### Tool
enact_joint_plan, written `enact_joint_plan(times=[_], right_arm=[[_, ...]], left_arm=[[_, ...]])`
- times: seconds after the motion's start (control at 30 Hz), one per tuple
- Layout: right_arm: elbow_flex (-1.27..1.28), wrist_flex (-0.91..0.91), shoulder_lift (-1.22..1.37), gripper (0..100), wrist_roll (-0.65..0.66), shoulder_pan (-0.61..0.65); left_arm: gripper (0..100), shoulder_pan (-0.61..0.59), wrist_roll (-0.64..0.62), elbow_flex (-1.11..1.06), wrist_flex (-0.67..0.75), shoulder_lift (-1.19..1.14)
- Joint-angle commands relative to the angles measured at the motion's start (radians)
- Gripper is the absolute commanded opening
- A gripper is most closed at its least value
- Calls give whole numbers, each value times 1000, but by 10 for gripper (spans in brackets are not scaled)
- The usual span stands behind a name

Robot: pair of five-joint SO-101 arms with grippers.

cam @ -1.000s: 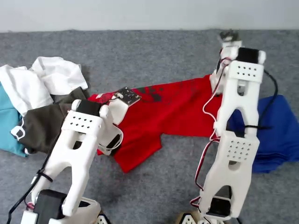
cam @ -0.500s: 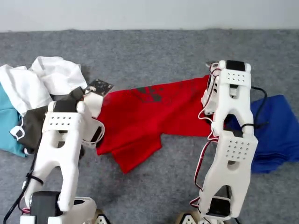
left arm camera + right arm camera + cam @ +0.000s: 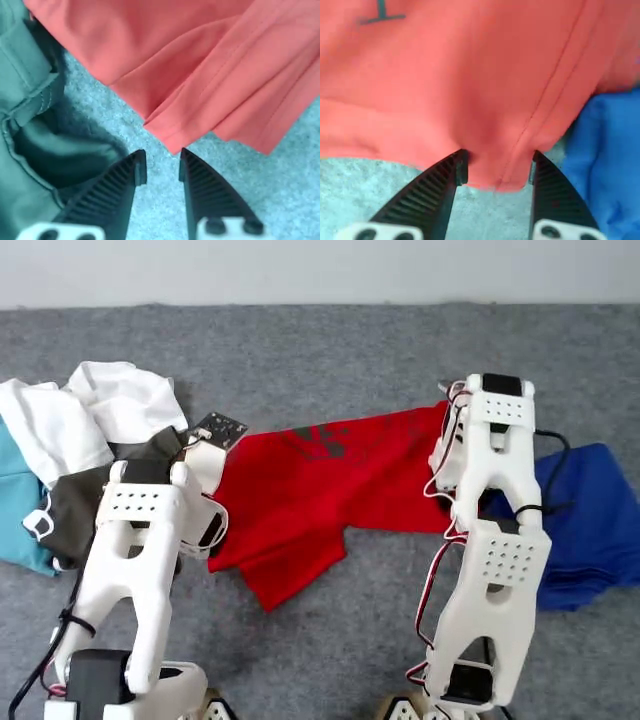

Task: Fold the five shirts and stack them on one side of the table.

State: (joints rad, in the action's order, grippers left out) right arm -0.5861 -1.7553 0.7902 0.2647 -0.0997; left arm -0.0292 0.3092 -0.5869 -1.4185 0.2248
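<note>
At the red shirt's left hem corner, the left claw hangs over the grey table. Its jaws are parted by a narrow gap with nothing between them, and the corner lies just off their tips. A green shirt touches the red shirt on that side. Over the red shirt's right hem sits the right claw, its jaws spread wide with the flat corner of the red cloth between them. A blue shirt lies against the red shirt's right end. A white shirt and a teal shirt lie left of the red shirt, beyond the green one.
</note>
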Motion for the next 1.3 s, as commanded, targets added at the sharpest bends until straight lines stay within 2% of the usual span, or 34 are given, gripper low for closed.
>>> enact_joint_plan(times=[0.0, 0.17, 0.27, 0.47, 0.53, 0.7, 0.97, 1.27], right_arm=[[130, -35, -148, 208, -3, -5], [273, 45, -245, 208, -3, -25], [354, 137, -234, 208, -3, -30], [436, 288, -182, 206, -5, -28], [436, 306, -170, 172, -5, -30], [431, 311, -156, 8, -3, -27], [428, 278, -173, 11, -2, -25], [431, 222, -277, 10, 89, -25]], left_arm=[[119, 3, -5, 4, 8, 28], [119, 6, -49, -21, 72, 28], [119, 8, -91, -65, 120, 28], [119, 8, -94, -108, 172, 28], [119, 8, -94, -110, 189, 28], [117, 9, -94, -110, 192, 28], [115, 9, -94, -108, 192, 28], [115, 11, -95, -108, 186, 29]])
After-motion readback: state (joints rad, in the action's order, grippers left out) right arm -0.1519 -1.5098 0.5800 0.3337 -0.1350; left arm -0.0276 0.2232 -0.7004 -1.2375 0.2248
